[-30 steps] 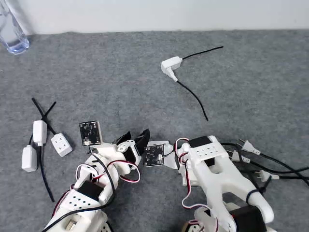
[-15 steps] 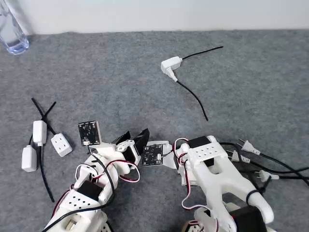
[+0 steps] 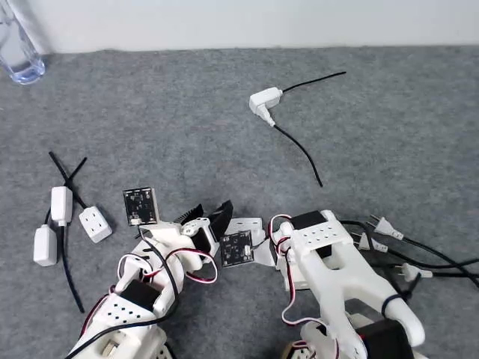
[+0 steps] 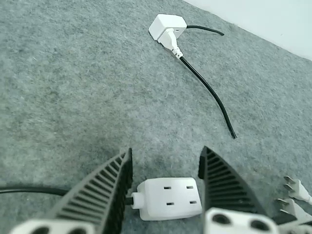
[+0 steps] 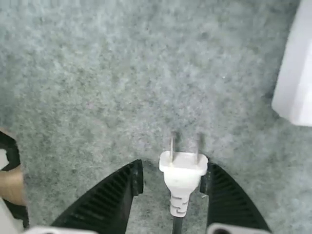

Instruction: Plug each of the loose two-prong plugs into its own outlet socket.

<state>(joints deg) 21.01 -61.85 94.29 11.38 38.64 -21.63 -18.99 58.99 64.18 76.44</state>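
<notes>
A white outlet block (image 4: 168,197) lies on the grey carpet between the open fingers of my left gripper (image 4: 165,183), apart from both. From above, that gripper (image 3: 207,213) sits just left of the block (image 3: 249,223). In the right wrist view a white two-prong plug (image 5: 183,173) lies between the fingers of my right gripper (image 5: 173,168), prongs pointing away. It sits close against one finger and a gap shows at the other. A white body (image 5: 295,73) stands at that view's edge. From above, the right arm (image 3: 329,254) hides its own gripper.
Farther back, a white socket with a plug in it (image 3: 266,101) trails a black cord. Three white sockets (image 3: 61,203) with cords lie at the left. Loose plugs (image 3: 382,224) and cables cluster at the right. A clear bottle (image 3: 19,52) stands at the back left.
The right arm's wrist board has shifted slightly toward the table's front, baring more of the white outlet block. The left arm has barely moved.
</notes>
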